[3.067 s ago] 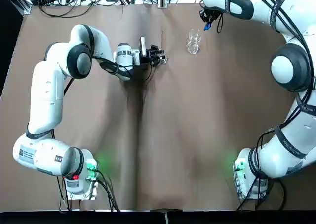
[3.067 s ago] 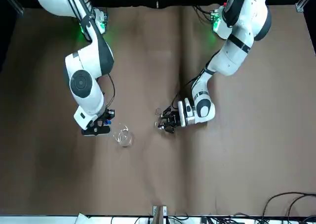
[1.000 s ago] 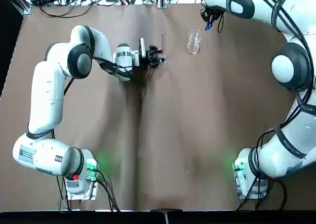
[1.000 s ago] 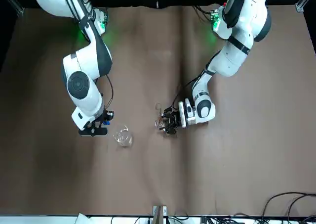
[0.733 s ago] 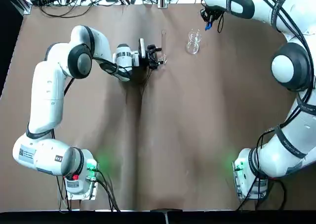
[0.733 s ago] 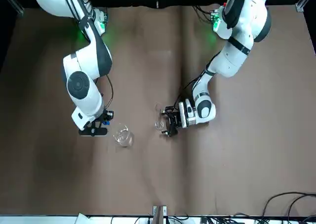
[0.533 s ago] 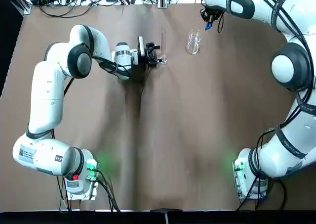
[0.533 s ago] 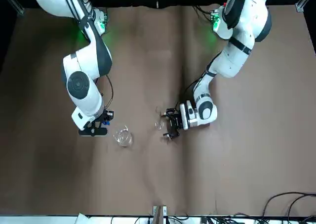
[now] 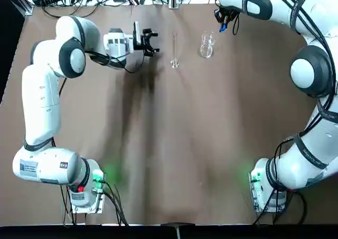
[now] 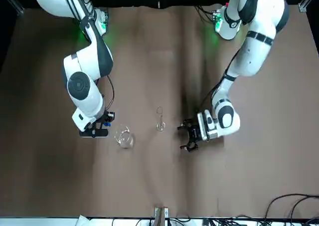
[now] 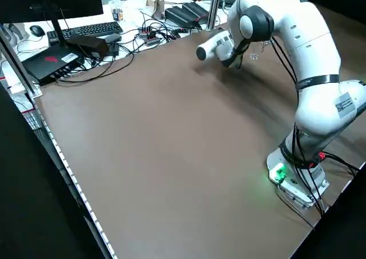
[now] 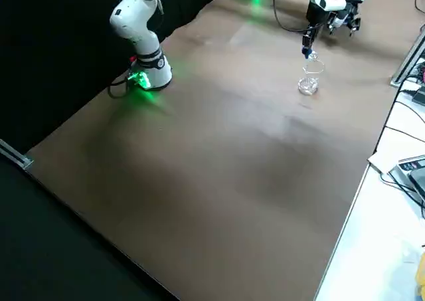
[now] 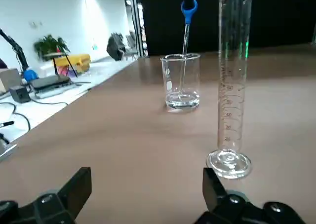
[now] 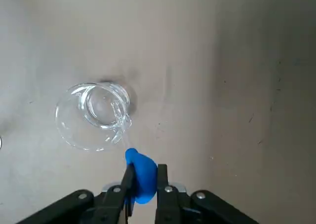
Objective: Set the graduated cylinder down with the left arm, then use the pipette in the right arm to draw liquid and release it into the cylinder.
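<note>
- The cylinder (image 9: pixel 174 50) stands upright on the table (image 9: pixel 211 144), in the upper middle of the top view, apart from both grippers. No liquid shows in it, so the set-down looks done and the transfer remains.
- The beaker (image 9: pixel 206 45) stands near it, a little to the right in the top view, with a shallow layer of liquid (image 13: pixel 182 101) at its bottom.
- The pipette (image 13: pixel 185 41) reaches down into the beaker, its stem slightly tilted. Its tip appears to be in the liquid, though I cannot be certain.
- The right gripper (image 14: pixel 146 168), at upper right in the top view, has its fingers closed partway, one on each side of the blue bulb (image 14: pixel 142 177). Whether the bulb is squeezed hard I cannot tell.
- To draw well, keep the tip under the surface and let the bulb swell slowly, easing the fingers only enough that the pipette does not slip. Then lift straight up past the rim, centre the tip over the narrow mouth and squeeze gently; a sideways knock could topple the cylinder.
- The left gripper (image 9: pixel 154 42), left of the cylinder in the top view, has its fingers wide apart with nothing between them. It should keep clear of the tube.
</note>
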Motion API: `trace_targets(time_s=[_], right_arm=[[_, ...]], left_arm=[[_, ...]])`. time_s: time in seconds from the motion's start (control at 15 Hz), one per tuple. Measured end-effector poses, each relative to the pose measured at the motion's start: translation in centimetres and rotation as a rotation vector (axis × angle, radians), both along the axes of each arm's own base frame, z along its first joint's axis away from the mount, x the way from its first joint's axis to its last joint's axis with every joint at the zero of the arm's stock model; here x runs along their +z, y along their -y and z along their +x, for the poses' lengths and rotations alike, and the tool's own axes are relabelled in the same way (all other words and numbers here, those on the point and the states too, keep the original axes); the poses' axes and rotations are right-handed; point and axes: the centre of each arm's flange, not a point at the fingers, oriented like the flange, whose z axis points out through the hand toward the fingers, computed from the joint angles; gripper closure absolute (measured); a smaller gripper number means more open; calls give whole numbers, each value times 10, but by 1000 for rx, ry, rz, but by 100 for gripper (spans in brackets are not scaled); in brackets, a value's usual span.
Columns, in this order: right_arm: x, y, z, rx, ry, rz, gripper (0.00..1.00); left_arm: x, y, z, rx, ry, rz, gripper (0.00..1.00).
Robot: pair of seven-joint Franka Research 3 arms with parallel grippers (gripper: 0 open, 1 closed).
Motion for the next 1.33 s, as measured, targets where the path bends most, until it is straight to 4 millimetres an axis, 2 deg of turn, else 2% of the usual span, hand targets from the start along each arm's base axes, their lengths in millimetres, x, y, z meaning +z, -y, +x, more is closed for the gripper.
trace_targets(time_s=[0.4,0.8,1.0,1.07,1.33], right_arm=[[0,0,0,-14,2,0,79],[1,-1,1,-23,10,4,78],[1,-1,1,-23,15,7,77],[1,-1,1,-26,15,8,77],[2,-2,1,-32,12,18,77]], left_arm=[[93,-47,32,-49,-100,179,0],[187,-84,46,-74,-88,428,0],[236,-89,42,-50,-111,514,0],[266,-92,35,-15,-181,589,0],[320,-114,18,106,-345,773,0]])
